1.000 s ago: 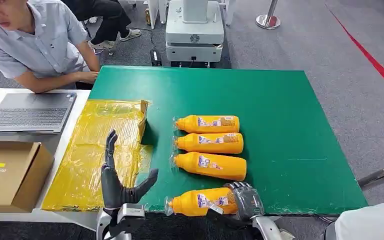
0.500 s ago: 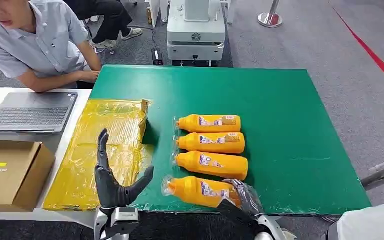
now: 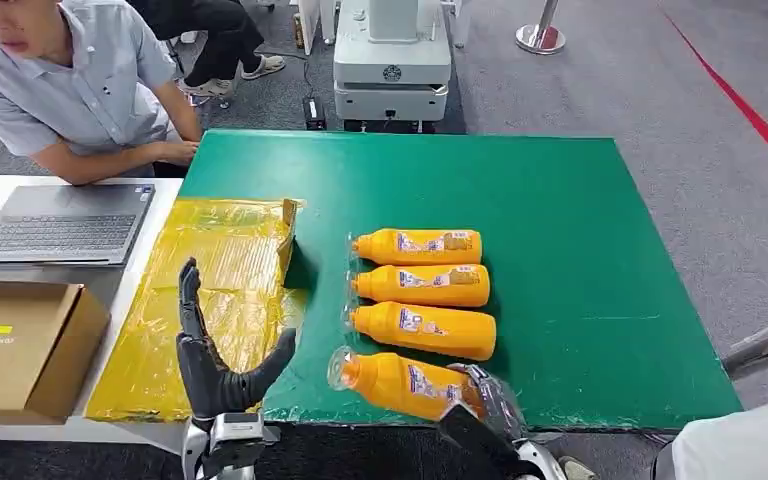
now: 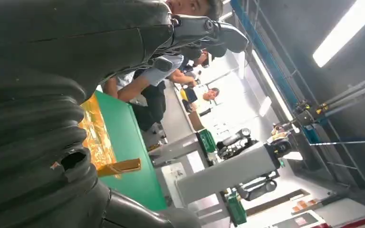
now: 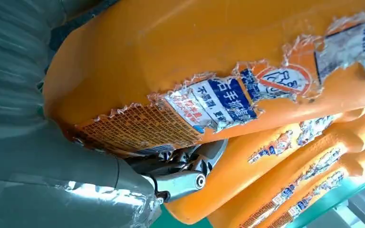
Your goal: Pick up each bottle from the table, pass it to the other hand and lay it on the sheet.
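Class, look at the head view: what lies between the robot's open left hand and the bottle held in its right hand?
Nothing: bare green mat separates the left hand from the held bottle, as the head view shows.

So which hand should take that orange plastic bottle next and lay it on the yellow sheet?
Left. The left hand is open, raised over the yellow plastic sheet's near edge. The right hand grips the nearest orange plastic bottle by its base, the cap end pointing toward the left hand.
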Controlling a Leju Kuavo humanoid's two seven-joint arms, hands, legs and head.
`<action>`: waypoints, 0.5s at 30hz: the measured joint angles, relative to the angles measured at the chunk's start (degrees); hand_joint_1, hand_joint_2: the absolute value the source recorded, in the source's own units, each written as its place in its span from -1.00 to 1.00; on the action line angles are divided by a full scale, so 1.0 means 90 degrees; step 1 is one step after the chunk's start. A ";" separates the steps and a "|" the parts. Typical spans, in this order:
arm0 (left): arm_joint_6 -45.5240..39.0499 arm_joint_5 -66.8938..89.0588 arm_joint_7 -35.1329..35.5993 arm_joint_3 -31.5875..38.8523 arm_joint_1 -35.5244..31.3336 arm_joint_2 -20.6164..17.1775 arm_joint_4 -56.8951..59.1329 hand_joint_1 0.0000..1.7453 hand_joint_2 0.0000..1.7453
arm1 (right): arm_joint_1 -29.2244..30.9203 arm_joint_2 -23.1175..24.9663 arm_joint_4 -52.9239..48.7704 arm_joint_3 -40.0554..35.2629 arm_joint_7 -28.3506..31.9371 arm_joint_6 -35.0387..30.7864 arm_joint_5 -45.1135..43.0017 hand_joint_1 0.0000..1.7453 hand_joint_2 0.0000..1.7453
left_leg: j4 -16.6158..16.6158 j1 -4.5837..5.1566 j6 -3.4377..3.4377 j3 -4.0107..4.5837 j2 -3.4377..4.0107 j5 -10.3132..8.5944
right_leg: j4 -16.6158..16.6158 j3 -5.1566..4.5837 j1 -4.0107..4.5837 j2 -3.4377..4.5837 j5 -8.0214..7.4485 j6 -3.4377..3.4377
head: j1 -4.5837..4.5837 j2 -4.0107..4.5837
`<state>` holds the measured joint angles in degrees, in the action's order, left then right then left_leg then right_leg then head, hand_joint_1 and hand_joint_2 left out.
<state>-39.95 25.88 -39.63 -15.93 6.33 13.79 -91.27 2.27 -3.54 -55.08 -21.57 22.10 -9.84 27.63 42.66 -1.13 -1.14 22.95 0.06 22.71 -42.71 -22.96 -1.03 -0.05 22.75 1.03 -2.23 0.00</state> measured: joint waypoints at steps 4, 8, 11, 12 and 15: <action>0.0000 0.0005 0.0000 0.0000 0.0000 0.0000 -0.0002 -1.00 1.00 | -0.0026 0.0070 -0.0024 0.0002 0.0170 -0.0051 -0.0082 1.00 1.00 | 0.0000 0.0000 0.0000 0.0000 0.0000 0.0000 | 0.0000 0.0000 0.0000 0.0000 0.0000 0.0000 | 0.0005 0.0000; 0.0000 0.0007 0.0000 0.0012 0.0009 0.0000 -0.0015 -1.00 1.00 | -0.0098 0.0155 -0.0145 0.0036 0.0468 -0.0051 -0.0352 1.00 1.00 | 0.0000 0.0000 0.0000 0.0000 0.0000 0.0000 | 0.0000 0.0000 0.0000 0.0000 0.0000 0.0000 | -0.0002 0.0000; 0.0000 -0.0087 0.0000 0.0007 0.0012 -0.0020 -0.0012 -1.00 1.00 | -0.0231 0.0223 -0.0332 0.0065 0.0592 -0.0048 -0.0514 1.00 1.00 | 0.0000 0.0000 0.0000 0.0000 0.0000 0.0000 | 0.0000 0.0000 0.0000 0.0000 0.0000 0.0000 | 0.0000 0.0000; 0.0000 -0.0206 0.0014 0.0000 0.0013 -0.0039 -0.0003 -1.00 1.00 | -0.0278 0.0240 -0.0460 0.0090 0.0670 -0.0049 -0.0616 1.00 1.00 | 0.0000 0.0000 0.0000 0.0000 0.0000 0.0000 | 0.0000 0.0000 0.0000 0.0000 0.0000 0.0000 | 0.0005 0.0000; 0.0000 -0.0802 0.0165 -0.0152 0.0011 -0.0242 0.0056 -1.00 1.00 | -0.0454 0.0255 -0.1113 0.0148 0.0831 -0.0073 -0.0918 1.00 1.00 | 0.0000 0.0000 0.0000 0.0000 0.0000 0.0000 | 0.0000 0.0000 0.0000 0.0000 0.0000 0.0000 | -0.0010 0.0000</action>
<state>-39.95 18.66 -38.14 -17.31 6.43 11.61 -90.77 -1.81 -1.25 -65.10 -20.24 29.57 -10.49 19.37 42.66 -1.13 -1.14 22.95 0.06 22.71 -42.71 -22.96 -1.03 -0.05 22.75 1.03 -2.32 0.00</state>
